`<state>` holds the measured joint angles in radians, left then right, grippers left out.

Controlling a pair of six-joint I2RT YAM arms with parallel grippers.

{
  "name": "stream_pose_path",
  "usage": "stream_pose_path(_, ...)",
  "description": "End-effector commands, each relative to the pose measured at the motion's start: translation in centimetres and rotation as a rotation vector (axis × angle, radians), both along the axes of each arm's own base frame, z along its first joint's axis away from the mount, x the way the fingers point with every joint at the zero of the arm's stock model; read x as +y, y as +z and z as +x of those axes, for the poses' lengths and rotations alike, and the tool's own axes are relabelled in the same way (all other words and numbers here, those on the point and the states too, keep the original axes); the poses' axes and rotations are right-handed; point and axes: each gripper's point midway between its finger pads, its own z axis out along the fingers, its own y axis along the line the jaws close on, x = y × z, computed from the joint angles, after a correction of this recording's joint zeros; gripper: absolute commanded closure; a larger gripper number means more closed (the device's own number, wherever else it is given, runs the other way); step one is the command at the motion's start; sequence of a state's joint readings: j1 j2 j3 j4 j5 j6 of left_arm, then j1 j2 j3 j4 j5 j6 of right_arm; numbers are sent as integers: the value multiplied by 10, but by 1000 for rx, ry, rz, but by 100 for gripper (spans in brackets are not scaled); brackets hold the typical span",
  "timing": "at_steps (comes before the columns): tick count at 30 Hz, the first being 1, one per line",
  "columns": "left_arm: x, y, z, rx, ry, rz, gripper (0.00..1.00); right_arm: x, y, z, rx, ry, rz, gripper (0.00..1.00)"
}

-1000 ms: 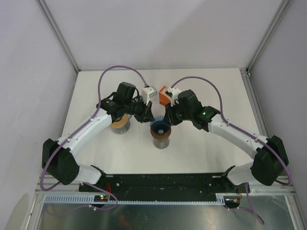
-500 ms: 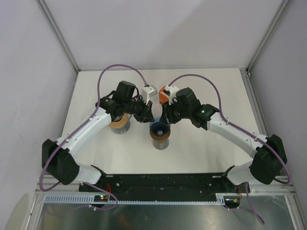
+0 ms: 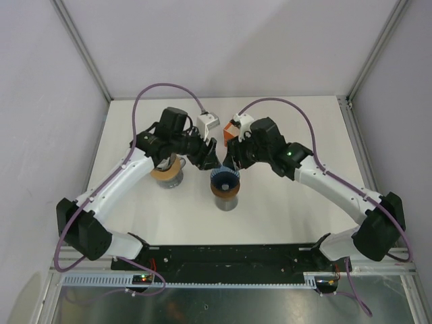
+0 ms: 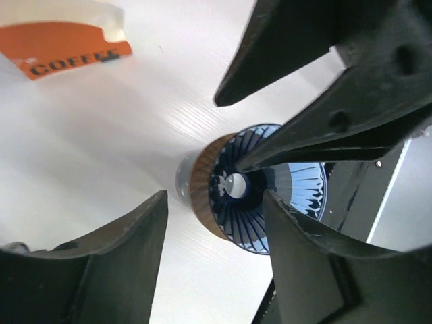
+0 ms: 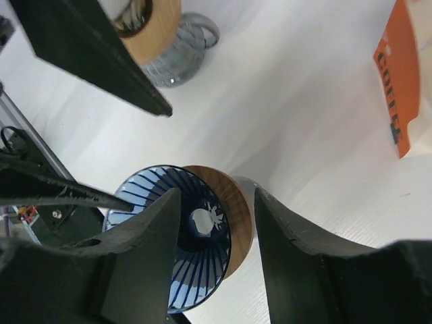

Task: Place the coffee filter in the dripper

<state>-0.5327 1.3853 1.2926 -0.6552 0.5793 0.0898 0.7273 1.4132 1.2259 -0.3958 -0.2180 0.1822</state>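
Observation:
The dripper (image 3: 225, 181) is a blue ribbed glass cone in a wooden collar, standing on a glass at the table's middle. In the wrist views its bare ribs (image 4: 304, 182) and bottom hole (image 5: 202, 223) show. The coffee filter is in another wooden ring at the left. My left gripper (image 3: 208, 154) hangs open just above and left of the cone's rim, and the left wrist view (image 4: 214, 199) shows nothing between its fingers. My right gripper (image 3: 229, 156) is open above the far right of the rim, its fingers (image 5: 216, 196) also holding nothing. The two grippers face each other closely.
A second wooden ring on a clear glass base with a handle sits under the left arm and also shows in the right wrist view (image 5: 152, 27). An orange pack marked COFFEE (image 3: 231, 131) lies behind the grippers. Frame posts and walls bound the table.
Both grippers have opened over the dripper. They have also lifted slightly and drawn back toward the far side.

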Motion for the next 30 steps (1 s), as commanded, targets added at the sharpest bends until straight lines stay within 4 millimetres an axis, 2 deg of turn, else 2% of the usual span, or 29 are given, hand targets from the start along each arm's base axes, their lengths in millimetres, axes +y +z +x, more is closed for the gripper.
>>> stream_pose_path(1,11,43,22,-121,40,-55,34,-12,88,12,-201,-18,136,46)
stream_pose_path(4,21,52,31,-137,72,-70,30,-37,113,26,-276,-87,165,45)
stream_pose_path(7,31,56,40,-139,104,-77,29,-62,111,49,-307,-172,123,45)
stream_pose_path(10,41,57,46,-145,132,-78,27,-81,83,79,-295,-239,24,45)
stream_pose_path(14,52,54,50,-138,160,-78,26,-93,40,114,-244,-268,-59,44)
stream_pose_path(19,62,50,55,-123,186,-79,26,-88,-15,140,-177,-224,-114,41)
stream_pose_path(21,65,49,56,-115,194,-82,26,-85,-29,146,-163,-212,-124,42)
stream_pose_path(23,66,48,58,-107,197,-85,26,-82,-39,152,-155,-205,-130,47)
stream_pose_path(30,64,47,59,-92,192,-93,26,-73,-64,171,-109,-179,-157,57)
